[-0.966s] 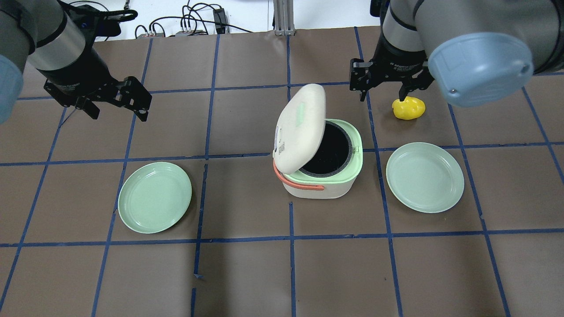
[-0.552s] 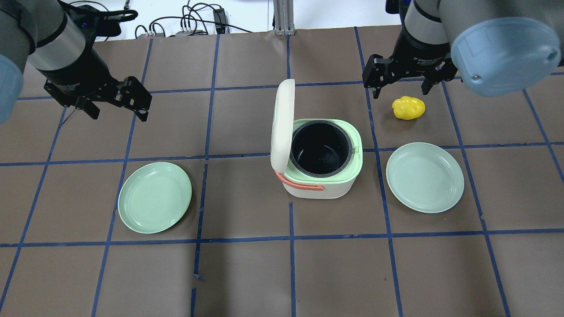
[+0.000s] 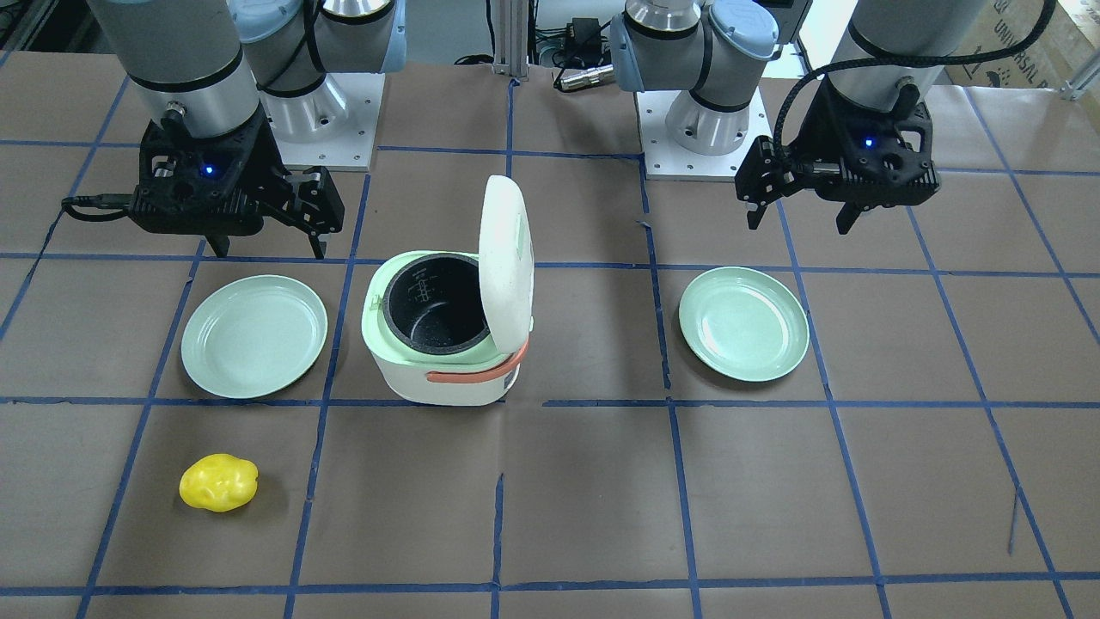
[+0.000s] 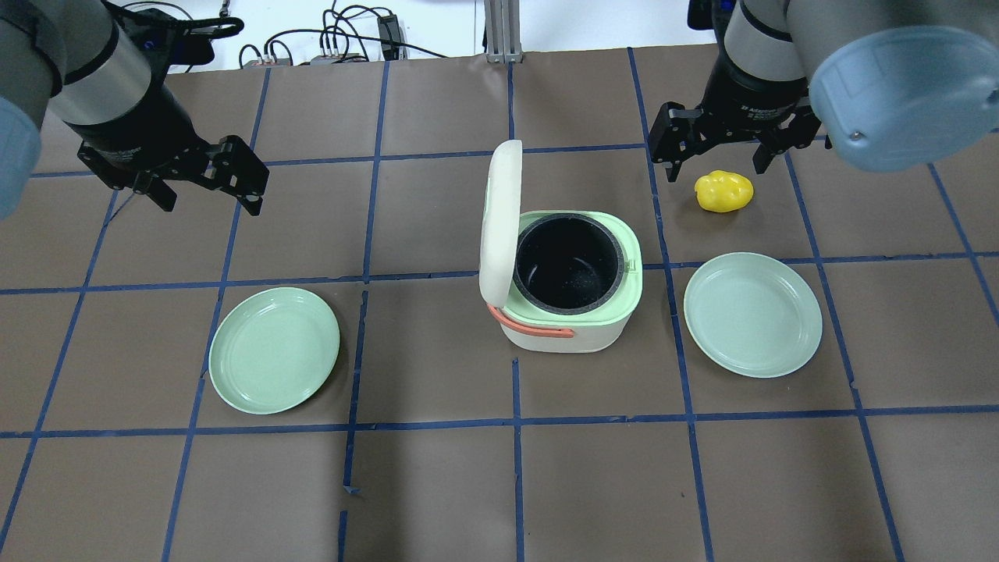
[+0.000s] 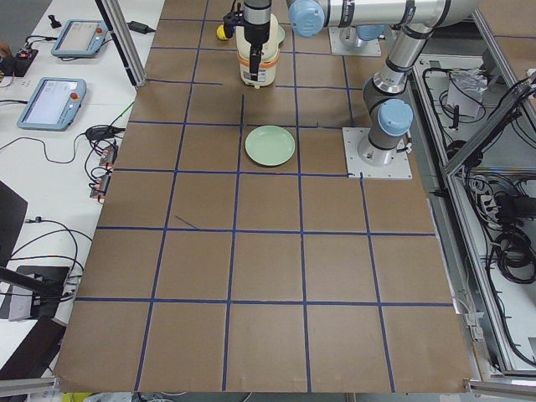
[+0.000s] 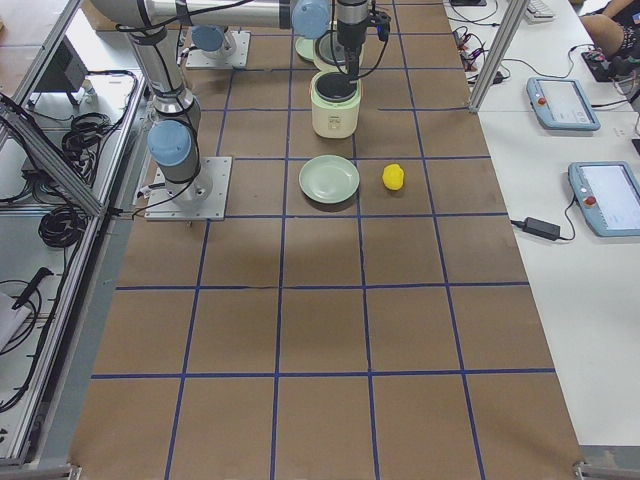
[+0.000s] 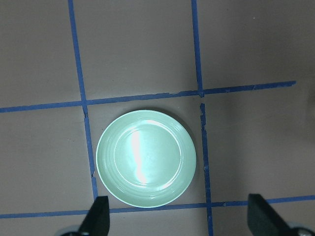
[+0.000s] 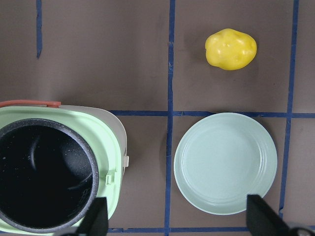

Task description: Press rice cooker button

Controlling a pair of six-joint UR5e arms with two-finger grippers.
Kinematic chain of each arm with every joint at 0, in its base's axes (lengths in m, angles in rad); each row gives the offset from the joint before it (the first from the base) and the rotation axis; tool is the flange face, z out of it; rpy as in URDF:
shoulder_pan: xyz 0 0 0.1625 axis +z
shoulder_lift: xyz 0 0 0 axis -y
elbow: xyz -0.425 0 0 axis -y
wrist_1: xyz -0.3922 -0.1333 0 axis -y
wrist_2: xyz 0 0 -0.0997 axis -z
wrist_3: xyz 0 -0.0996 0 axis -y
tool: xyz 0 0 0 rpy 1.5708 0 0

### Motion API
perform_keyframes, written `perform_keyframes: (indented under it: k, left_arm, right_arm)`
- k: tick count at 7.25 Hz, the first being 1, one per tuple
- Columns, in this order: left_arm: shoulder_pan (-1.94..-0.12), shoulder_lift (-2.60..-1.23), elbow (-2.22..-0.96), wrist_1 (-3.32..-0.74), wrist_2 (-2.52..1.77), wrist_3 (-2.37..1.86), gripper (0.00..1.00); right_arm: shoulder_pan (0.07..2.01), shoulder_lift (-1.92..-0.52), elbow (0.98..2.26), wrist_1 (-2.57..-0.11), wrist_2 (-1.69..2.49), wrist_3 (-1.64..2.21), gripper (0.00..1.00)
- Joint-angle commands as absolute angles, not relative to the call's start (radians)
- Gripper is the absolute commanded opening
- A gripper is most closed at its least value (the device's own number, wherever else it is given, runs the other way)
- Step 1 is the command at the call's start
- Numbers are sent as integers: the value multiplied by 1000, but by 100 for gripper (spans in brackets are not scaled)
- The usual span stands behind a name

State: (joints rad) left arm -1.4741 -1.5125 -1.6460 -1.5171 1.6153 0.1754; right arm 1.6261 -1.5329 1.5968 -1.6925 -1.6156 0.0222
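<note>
Rice cooker (image 4: pixel 581 324) sits mid-table with its lid (image 4: pixel 499 226) standing straight up, so I'd guess the button press is basically done. Right gripper (image 4: pixel 716 160) hangs spread wide off to its far right, and left gripper (image 4: pixel 211 204) hangs wide at far left, both empty. Next move is probably just backing off clear.

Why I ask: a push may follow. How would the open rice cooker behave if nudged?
With its lid standing upright at one edge, the rice cooker looks top-heavy there and might rock. Its wide base probably slides rather than tips.
</note>
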Motion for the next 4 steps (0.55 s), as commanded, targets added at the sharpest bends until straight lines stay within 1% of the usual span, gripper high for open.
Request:
perform_keyframes:
  k: [1, 4]
  left_arm:
    - [-1474, -1513, -1646, -1517, 1615, 175, 100]
    - [-1474, -1513, -1646, -1517, 1615, 175, 100]
  right_arm:
    - [1626, -1534, 1597, -1690, -1615, 18, 100]
    - [1626, -1539, 1614, -1694, -1609, 18, 100]
